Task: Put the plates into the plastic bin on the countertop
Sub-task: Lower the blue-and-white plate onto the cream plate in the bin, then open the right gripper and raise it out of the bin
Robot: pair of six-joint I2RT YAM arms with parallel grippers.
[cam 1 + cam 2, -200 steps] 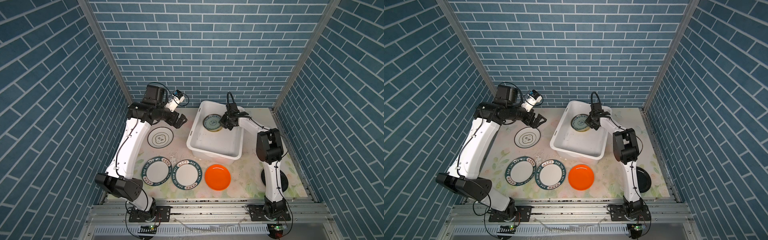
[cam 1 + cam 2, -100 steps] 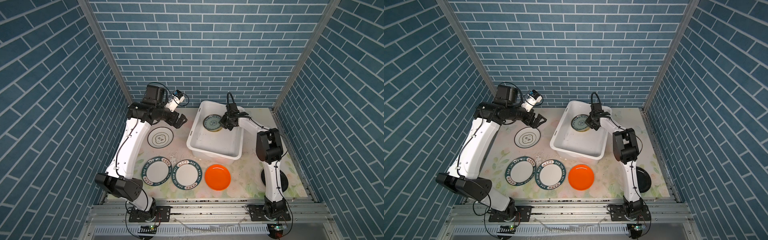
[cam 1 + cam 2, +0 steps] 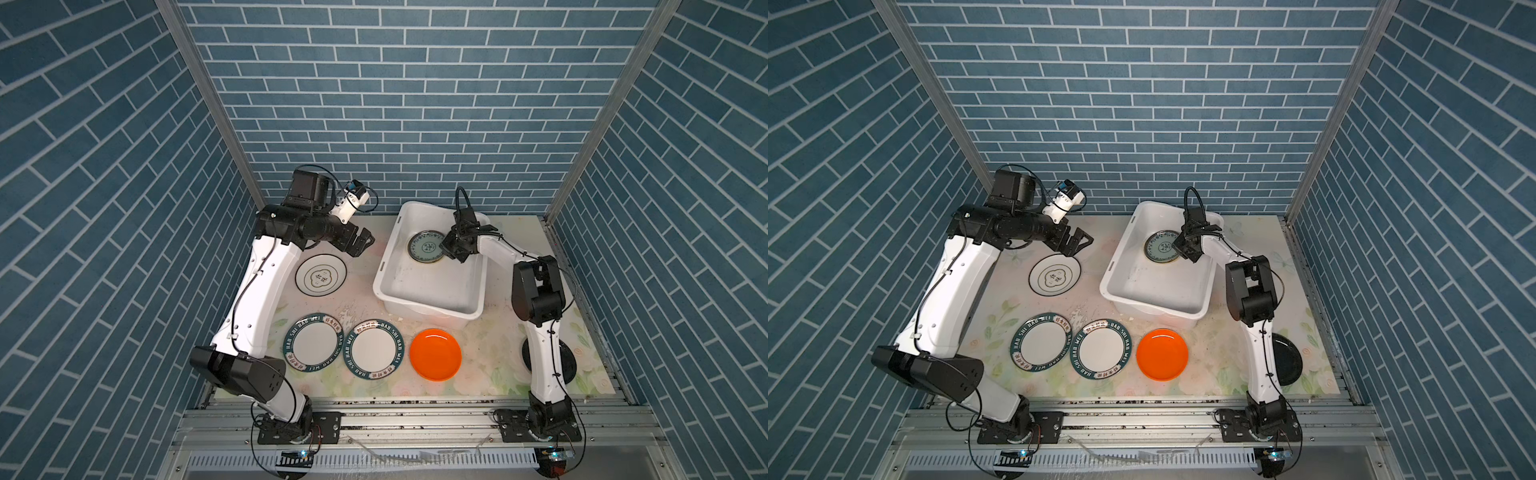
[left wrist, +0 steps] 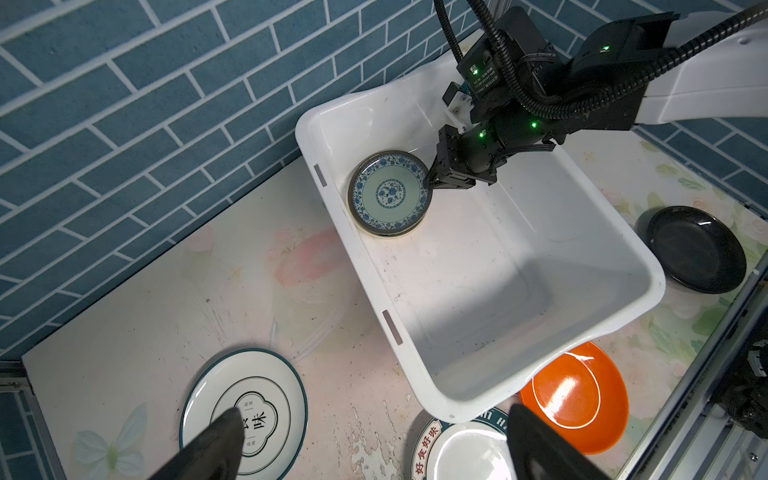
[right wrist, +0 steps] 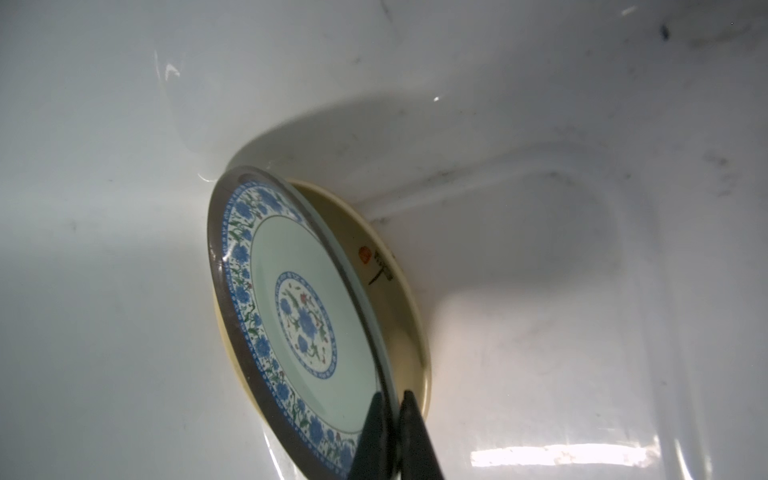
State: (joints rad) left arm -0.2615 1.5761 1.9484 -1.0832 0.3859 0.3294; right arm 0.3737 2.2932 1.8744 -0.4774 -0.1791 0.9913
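Right gripper (image 3: 446, 249) is inside the plastic bin (image 3: 432, 286), at the far end. It is closed tight on the rim of the blue-green patterned plate (image 5: 291, 307), one finger on each face. In the right wrist view that plate sits tilted, gripped edge lifted. It lies over a cream-yellow plate (image 5: 399, 299) on the bin floor in the far corner, and the cream one carries a small red stamp and dark script.

Left gripper (image 3: 361, 243) is wide open and holds nothing. It hangs above the tabletop (image 3: 361, 286), just past the far edge of the white black-rimmed plate (image 3: 321, 275), between that plate and the bin. Its two dark fingers (image 4: 216, 449) show spread well apart in the left wrist view.

The bin stands angled on the tabletop at the far middle, and the rest of its floor is bare.

Plates outside the bin, all flat on the tabletop:
- White black-rimmed plate: left of the bin.
- Two green-rimmed lettered plates (image 3: 312, 343) (image 3: 375, 350): side by side in the near row, rims just about touching.
- Orange plate (image 3: 435, 354): right of them, below the bin's near corner.
- Black plate (image 3: 1285, 353): near right, partly hidden behind the right arm (image 3: 540, 361).
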